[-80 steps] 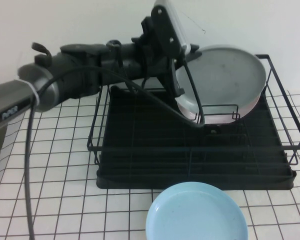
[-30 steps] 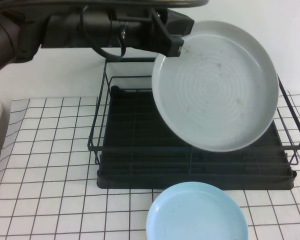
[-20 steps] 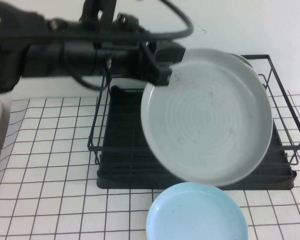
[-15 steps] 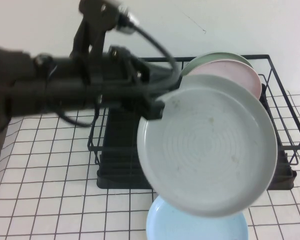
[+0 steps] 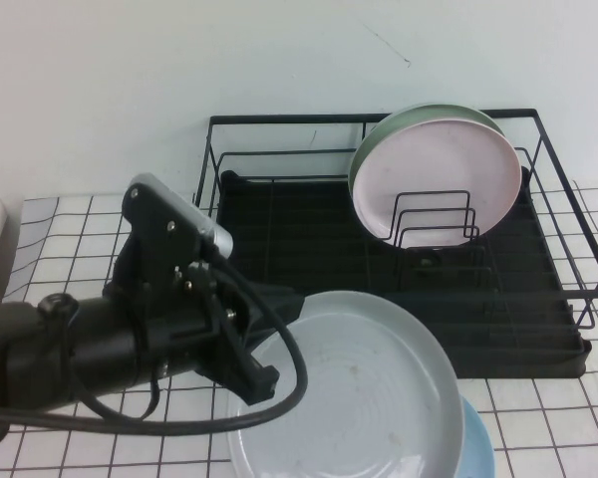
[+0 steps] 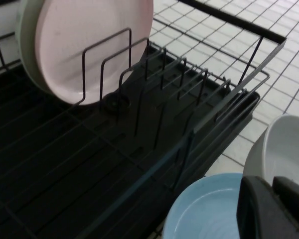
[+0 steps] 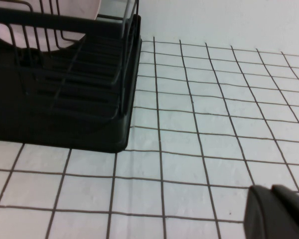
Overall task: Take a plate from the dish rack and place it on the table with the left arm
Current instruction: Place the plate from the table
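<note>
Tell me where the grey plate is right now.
High view: the plate is front centre, out of the dish rack, held by the left gripper above the blue plate.

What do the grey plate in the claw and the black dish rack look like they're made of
The grey plate, gripped at its rim by the shut left claw low in front of the rack, looks like glazed ceramic or melamine: smooth, softly shiny, faintly speckled. The dish rack looks like black coated metal wire over a matte plastic tray. The right claw hovers above the table.
</note>
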{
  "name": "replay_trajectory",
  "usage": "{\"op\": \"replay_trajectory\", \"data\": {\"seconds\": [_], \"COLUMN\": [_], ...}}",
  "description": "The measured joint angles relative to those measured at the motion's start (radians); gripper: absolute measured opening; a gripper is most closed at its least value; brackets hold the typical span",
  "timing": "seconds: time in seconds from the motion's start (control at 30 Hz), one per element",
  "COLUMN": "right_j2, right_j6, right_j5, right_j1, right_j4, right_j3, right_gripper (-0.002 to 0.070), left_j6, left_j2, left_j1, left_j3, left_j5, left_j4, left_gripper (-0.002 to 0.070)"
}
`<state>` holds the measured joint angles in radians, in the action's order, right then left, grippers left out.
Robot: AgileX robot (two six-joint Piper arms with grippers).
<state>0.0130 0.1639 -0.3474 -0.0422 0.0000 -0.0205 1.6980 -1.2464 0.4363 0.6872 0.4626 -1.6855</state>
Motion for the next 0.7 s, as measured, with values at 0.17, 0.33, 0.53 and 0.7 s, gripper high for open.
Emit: {"op": "replay_trajectory", "data": {"seconds": [0.17, 0.33, 0.53, 0.7], "right_j2": [0.0, 0.0, 0.0, 0.0], "right_j6": [0.0, 0.0, 0.0, 0.0], "right_j5": [0.0, 0.0, 0.0, 0.0], "right_j1": [0.0, 0.0, 0.0, 0.0], "right_j4": [0.0, 0.0, 0.0, 0.0], "right_j3": [0.0, 0.0, 0.0, 0.0], "right_gripper": [-0.0003, -0.0003, -0.0003, -0.0003], "left_j6": [0.015, 0.015, 0.016, 0.017], "left_j2": [-0.002, -0.038, -0.137, -0.231], "left_j1": [0.0, 0.0, 0.0, 0.0], "left_j3": [-0.02, -0.02, -0.02, 0.008], "left_j5": [-0.017, -0.019, -0.026, 0.002], "left_j4": [-0.007, -0.007, -0.009, -0.009], "left_gripper": [0.0004, 0.0004, 0.0004, 0.0004]}}
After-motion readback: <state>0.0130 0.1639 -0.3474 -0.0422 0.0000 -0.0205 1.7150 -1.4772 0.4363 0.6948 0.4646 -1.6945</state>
